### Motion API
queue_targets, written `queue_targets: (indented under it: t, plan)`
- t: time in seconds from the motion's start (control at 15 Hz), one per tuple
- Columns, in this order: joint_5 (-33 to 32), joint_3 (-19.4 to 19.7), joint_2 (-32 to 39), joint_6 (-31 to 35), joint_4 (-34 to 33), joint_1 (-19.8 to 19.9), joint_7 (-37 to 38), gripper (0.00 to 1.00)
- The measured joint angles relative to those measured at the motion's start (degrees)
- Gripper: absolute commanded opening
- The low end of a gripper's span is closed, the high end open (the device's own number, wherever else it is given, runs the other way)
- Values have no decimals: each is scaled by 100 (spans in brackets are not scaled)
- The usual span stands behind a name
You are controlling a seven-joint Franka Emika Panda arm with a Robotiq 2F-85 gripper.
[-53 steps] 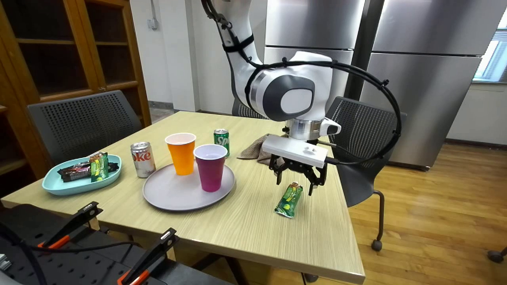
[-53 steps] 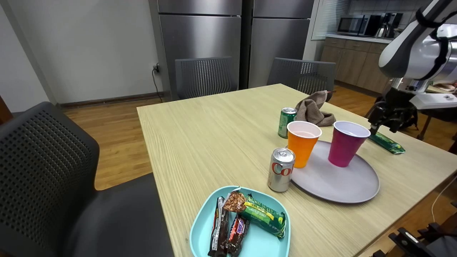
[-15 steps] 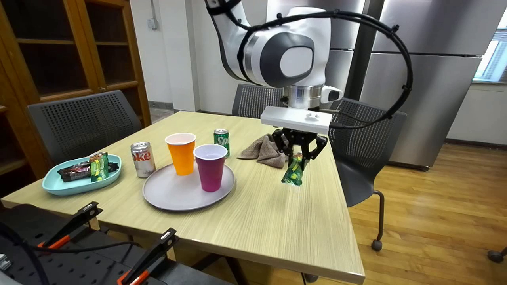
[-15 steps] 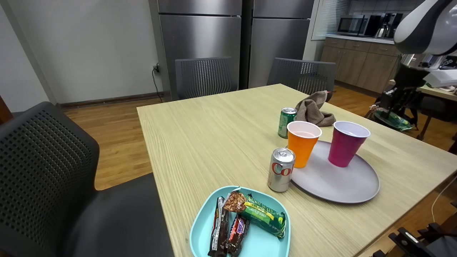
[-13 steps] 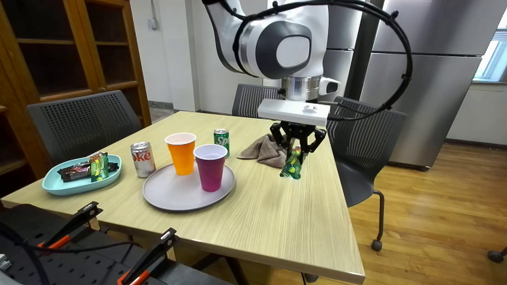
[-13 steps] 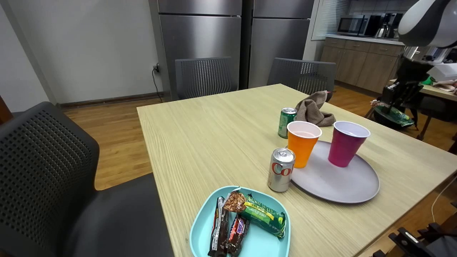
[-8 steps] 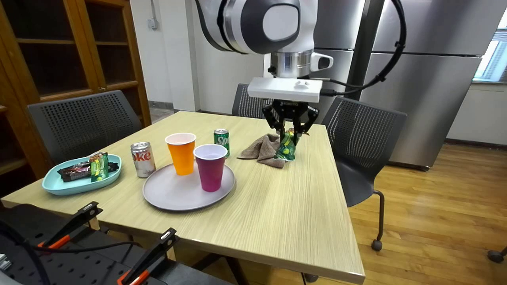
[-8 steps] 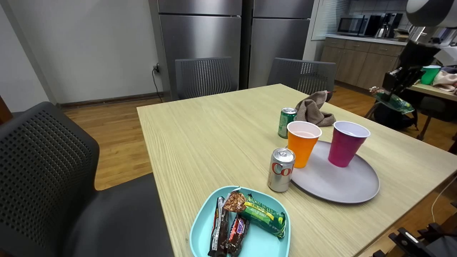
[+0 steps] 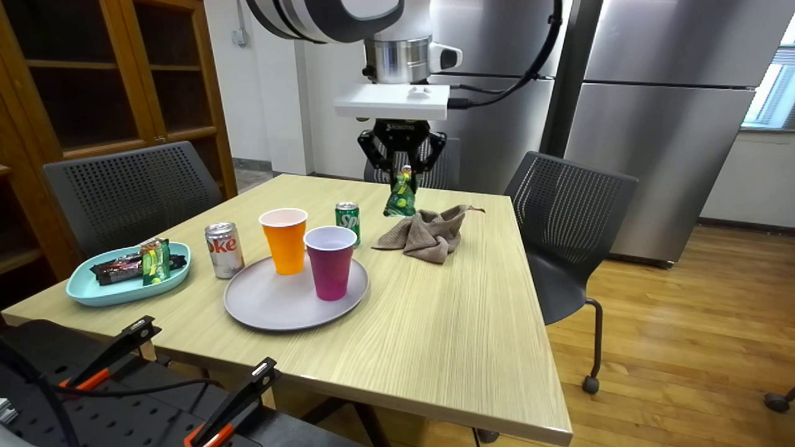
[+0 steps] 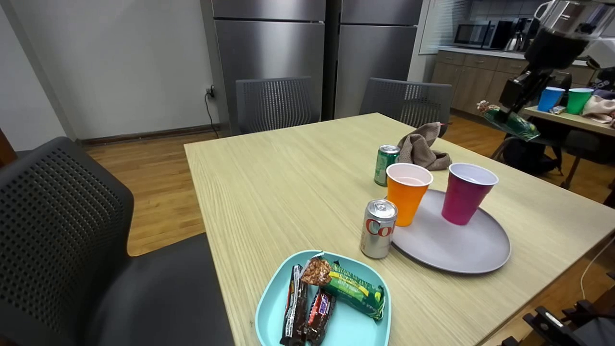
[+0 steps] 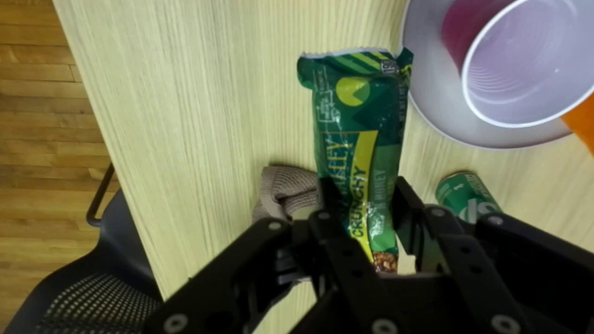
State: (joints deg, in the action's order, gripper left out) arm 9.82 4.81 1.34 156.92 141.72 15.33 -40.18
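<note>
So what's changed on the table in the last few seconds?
The gripper, open before, has closed on the Nature Valley Crunchy bar that lay on the table, lifted it clear and, in an exterior view, carried it toward that picture's left. The orange cup, magenta cup, gray plate, Sprite can, silver Coke can, brown towel, teal tray and its snack bars haven't moved.

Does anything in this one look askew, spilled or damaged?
Slightly: the brown cloth lies bunched near the green can, not flat. No spill shows; the orange cup and purple cup stand upright, and the bar in the gripper looks intact.
</note>
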Motion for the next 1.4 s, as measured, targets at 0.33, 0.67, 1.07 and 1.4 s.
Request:
queue_targets:
  t: [0.33,0.67,1.07,1.4]
  plan:
    - [544,-3,-482,-4,504,-696,-627,8]
    - [1003,6,-877,-87,976,-1392,-1088,8]
    - [1260,12,-1259,-213,1463,-2139,-1378,8]
    - [1260,-41,-1416,-217,1731,-2686,-1376,8]
